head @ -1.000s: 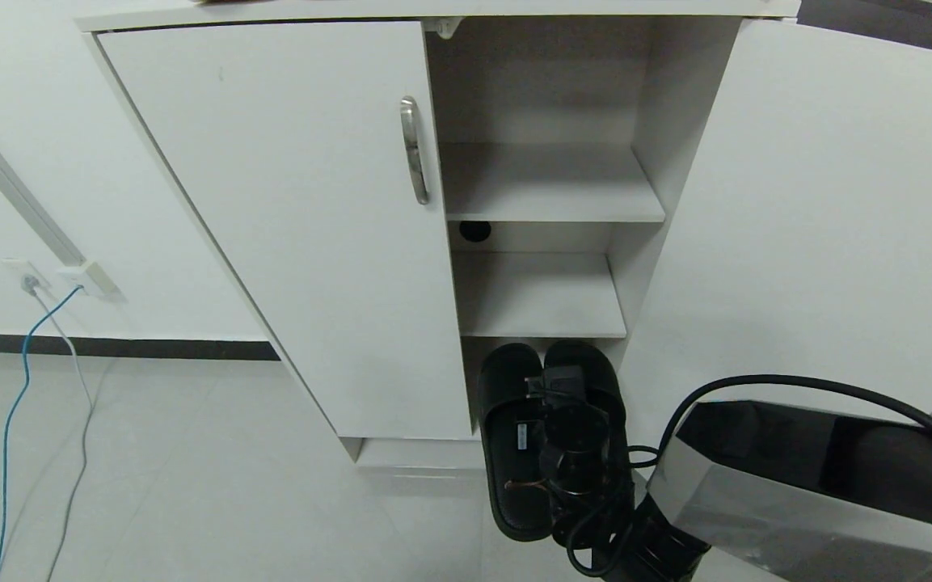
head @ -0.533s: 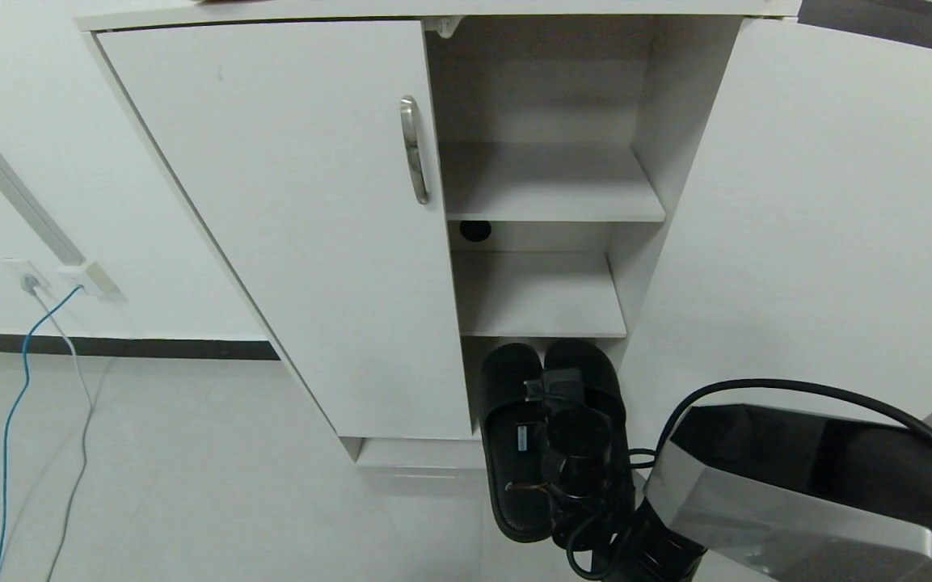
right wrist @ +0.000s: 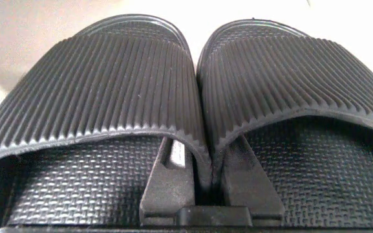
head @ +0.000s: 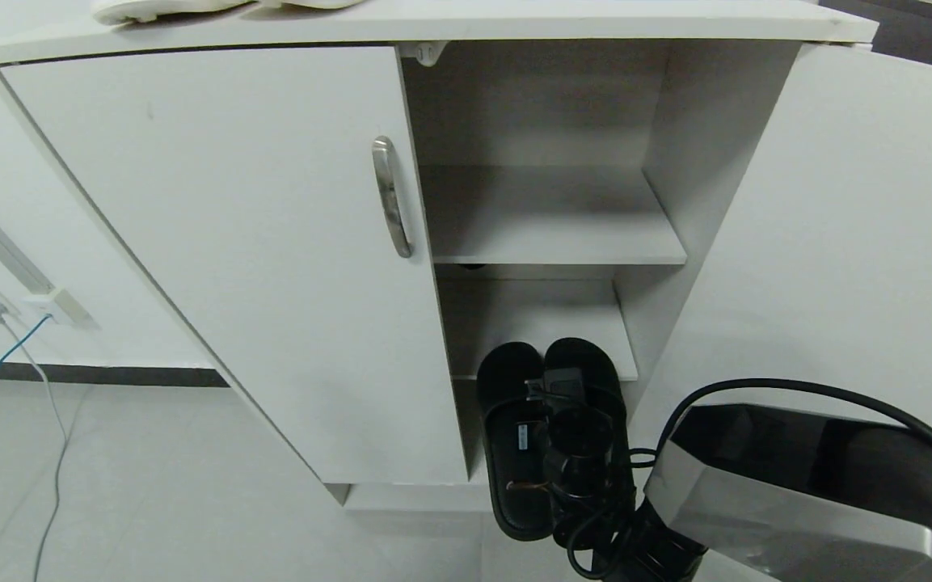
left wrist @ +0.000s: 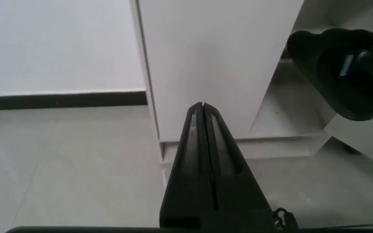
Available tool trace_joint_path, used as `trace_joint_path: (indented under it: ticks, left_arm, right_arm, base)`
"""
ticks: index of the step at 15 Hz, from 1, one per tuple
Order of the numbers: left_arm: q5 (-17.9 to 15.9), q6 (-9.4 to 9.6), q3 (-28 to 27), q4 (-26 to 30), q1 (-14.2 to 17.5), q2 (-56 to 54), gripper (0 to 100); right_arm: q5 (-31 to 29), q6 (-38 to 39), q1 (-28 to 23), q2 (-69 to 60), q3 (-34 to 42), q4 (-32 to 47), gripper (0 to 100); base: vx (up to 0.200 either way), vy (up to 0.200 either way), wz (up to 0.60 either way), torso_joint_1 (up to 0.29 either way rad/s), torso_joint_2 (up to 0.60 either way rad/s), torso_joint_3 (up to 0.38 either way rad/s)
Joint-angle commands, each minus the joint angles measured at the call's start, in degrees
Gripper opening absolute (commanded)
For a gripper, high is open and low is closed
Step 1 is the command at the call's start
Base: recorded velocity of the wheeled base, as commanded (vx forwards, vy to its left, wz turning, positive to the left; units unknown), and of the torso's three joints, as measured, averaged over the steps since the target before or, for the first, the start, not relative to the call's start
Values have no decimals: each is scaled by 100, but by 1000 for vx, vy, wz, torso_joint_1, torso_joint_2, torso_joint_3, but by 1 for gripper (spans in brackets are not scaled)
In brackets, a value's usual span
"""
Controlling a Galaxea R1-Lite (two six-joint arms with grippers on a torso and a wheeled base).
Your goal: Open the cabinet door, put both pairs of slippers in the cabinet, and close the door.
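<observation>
Before the open cabinet (head: 191,242), black slippers (head: 510,388) tight between right jaws; left jaws together.

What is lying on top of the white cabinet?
The edges of pale slippers lie on the cabinet top, above the closed door. The rest lies beyond the picture edge; their number is unclear.
</observation>
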Motion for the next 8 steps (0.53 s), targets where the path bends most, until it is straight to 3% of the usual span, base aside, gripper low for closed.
trace_joint_path:
  ticks: [1,5,8]
  left_arm:
    - [3,-11,1,0,4,7,0]
    - [3,-11,1,0,4,7,0]
    - [3,-11,1,0,4,7,0]
  right_arm:
    - [19,2,-21,-6,-9,5,0]
    - [336,-209,-179,-32,-114,66,0]
    - [406,-200,-372,21,-747,594,0]
  base:
    - [0,0,0,0,0,0]
    - [0,0,0,0,0,0]
    - [0,0,0,0,0,0]
